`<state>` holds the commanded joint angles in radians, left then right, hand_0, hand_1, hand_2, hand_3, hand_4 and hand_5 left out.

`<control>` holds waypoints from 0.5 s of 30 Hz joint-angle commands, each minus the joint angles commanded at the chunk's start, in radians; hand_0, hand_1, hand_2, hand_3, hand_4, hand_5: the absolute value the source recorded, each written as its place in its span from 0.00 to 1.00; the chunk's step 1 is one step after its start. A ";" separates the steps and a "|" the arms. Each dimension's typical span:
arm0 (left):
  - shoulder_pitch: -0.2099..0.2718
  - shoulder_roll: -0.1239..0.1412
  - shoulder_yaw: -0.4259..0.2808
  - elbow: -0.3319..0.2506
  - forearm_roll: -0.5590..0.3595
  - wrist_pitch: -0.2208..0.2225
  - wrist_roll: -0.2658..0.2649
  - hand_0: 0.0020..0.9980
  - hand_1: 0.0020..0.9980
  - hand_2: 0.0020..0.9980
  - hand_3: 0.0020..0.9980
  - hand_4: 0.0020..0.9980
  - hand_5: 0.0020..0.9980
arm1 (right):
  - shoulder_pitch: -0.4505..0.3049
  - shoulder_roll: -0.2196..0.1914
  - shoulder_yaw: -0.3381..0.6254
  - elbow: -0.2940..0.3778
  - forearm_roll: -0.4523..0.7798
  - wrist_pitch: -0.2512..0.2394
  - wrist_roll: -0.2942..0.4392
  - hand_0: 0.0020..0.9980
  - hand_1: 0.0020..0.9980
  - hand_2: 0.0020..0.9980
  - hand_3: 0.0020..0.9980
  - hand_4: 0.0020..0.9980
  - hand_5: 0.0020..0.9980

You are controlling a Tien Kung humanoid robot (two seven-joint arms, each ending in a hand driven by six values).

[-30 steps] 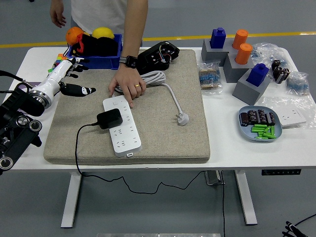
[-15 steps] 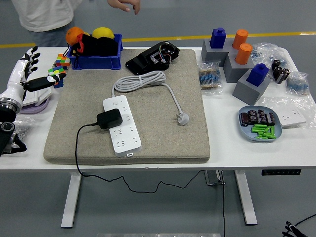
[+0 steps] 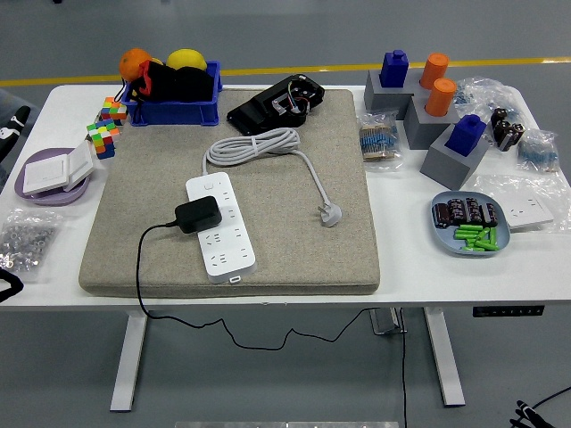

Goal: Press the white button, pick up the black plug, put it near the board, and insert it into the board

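Left hand (image 3: 12,123) — sliver at edge, fingers unreadable.

A white table (image 3: 294,276) fills the frame. A grey mat (image 3: 348,241) lies at its centre. A purple dish (image 3: 36,192) sits at left; a blue plate (image 3: 500,236) and grey blocks (image 3: 437,165) at right.

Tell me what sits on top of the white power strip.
A black plug sits in the white power strip, its black cable trailing off the mat's front edge. The sockets beneath the plug are covered; the strip's other sockets show empty.
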<state>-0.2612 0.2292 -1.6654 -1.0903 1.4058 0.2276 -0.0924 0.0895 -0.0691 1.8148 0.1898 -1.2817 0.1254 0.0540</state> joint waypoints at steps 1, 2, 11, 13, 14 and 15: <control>0.006 -0.003 -0.004 -0.003 -0.002 -0.002 0.001 0.93 0.98 0.97 0.97 0.99 0.50 | 0.000 0.000 0.000 0.000 0.000 0.000 0.000 0.78 0.61 0.62 0.63 0.72 0.46; 0.010 -0.006 -0.006 -0.005 -0.003 -0.004 0.001 0.93 0.98 0.97 0.97 0.99 0.50 | -0.001 0.000 -0.001 0.000 0.001 0.000 0.000 0.78 0.61 0.62 0.63 0.72 0.46; 0.028 -0.040 -0.035 -0.025 -0.039 -0.015 -0.022 0.93 0.97 0.96 0.96 0.98 0.48 | 0.001 0.000 -0.003 0.001 0.004 0.000 0.000 0.78 0.61 0.62 0.63 0.72 0.46; 0.032 -0.042 -0.036 -0.031 -0.051 -0.014 -0.046 0.92 0.96 0.95 0.96 0.96 0.46 | 0.001 0.000 -0.001 0.001 0.003 0.000 -0.001 0.78 0.61 0.62 0.63 0.72 0.46; 0.033 -0.043 -0.036 -0.032 -0.056 -0.012 -0.058 0.92 0.96 0.95 0.96 0.96 0.46 | 0.001 0.001 -0.001 0.001 0.003 0.001 -0.001 0.78 0.61 0.62 0.63 0.72 0.46; 0.034 -0.042 -0.035 -0.032 -0.060 -0.008 -0.074 0.92 0.96 0.95 0.96 0.96 0.46 | 0.000 0.001 0.000 0.000 0.002 0.001 -0.001 0.78 0.61 0.62 0.63 0.72 0.46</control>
<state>-0.2273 0.1871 -1.6999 -1.1222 1.3462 0.2199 -0.1659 0.0899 -0.0677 1.8149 0.1902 -1.2802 0.1268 0.0528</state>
